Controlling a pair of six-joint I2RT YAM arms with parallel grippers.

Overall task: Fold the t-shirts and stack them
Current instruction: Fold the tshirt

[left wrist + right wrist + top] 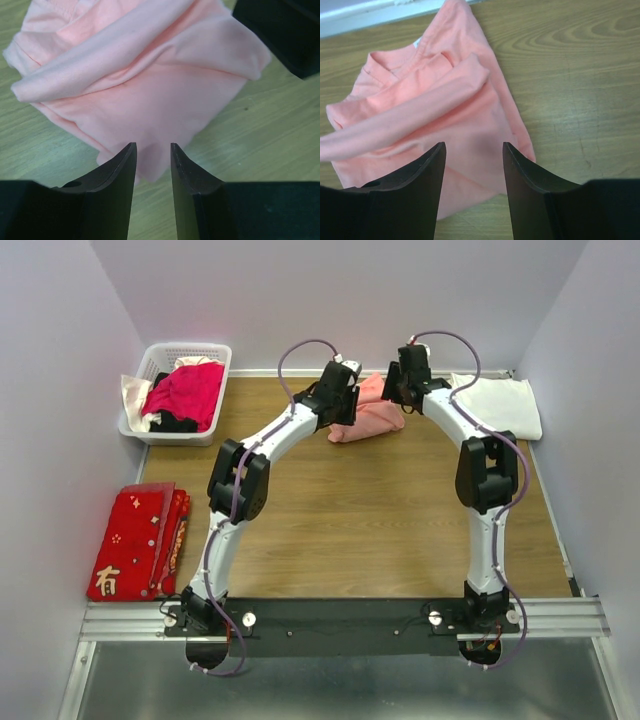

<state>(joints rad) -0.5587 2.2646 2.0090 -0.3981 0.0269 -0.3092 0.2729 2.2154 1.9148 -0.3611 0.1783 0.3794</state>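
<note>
Red cloth [135, 545] with gold characters lies flat at the table's [380, 530] left edge and is no part of the job; behind it a white basket [165, 433] holds a magenta garment and some cream and black fabric, though whether these are tees cannot be told; toward the middle, the left gripper [150, 146] hangs low over the near edge of the pink tee [150, 95], jaws parted and clamping nothing, a corner of the cloth showing in the gap between them; the pink tee sits at the far middle of the table, bunched into a rough packet with one long fold lying slantwise across it, so its folding looks only partly done and untidy; the right gripper [474, 147] hovers above the same tee, jaws spread wide and empty; furthest right, the white tee [497, 405] lies flat and squared by the back wall, apparently folded already; judged from this, one tee is done, the pink one needs flattening and a cleaner fold, and stacking is not yet done.
</note>
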